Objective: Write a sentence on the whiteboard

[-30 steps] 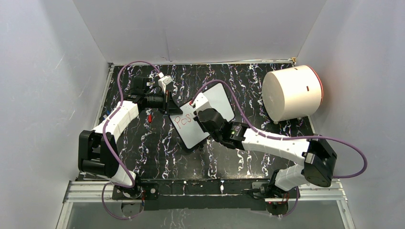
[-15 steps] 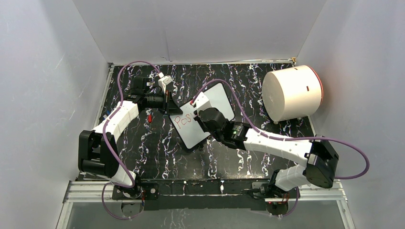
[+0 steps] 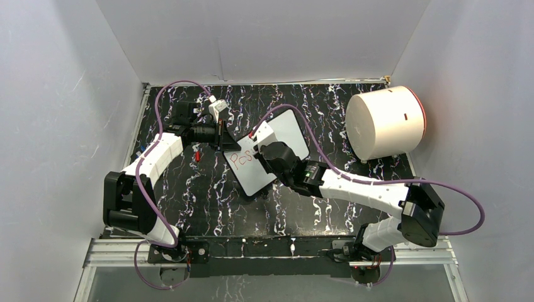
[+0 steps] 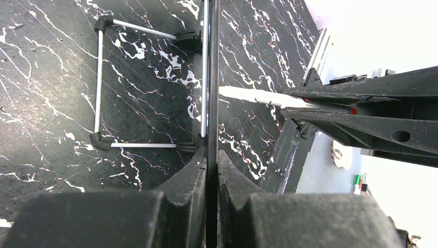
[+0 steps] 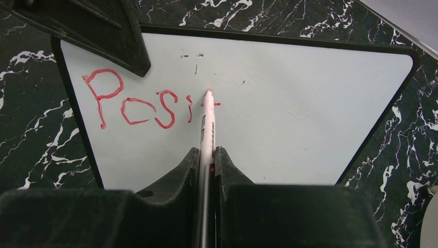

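The whiteboard (image 3: 291, 130) sits skewed on the table (image 3: 208, 201), about midway between the left and right edges and nearer the far edge than the near one. The sentence (image 5: 138, 106) has only begun. In the right wrist view it reads "Posi" in red, followed by a short red dash level with the nib, which looks like part of a "t". The marker (image 5: 207, 126) points at that spot, with its red nib on or just off the white face. The right tool (image 5: 206, 157) is pressed together on the marker's barrel. The left tool (image 4: 210, 155) is clamped on the board's thin black edge at the side facing the table's left edge, steadying it.

Over the last second the board and the left arm have not moved in the top view. The right forearm swung slightly outward and came back, a small excursion that fits one short pen stroke. From above, only "Pos" shows, as before, because the wrist covers the newer marks.

My read is that the writing is early in its first word, with most of the board blank. The next stroke probably needs steady nib contact while the left grip holds. A large white cylinder (image 3: 384, 123) stands near the far right corner, well apart from the work.
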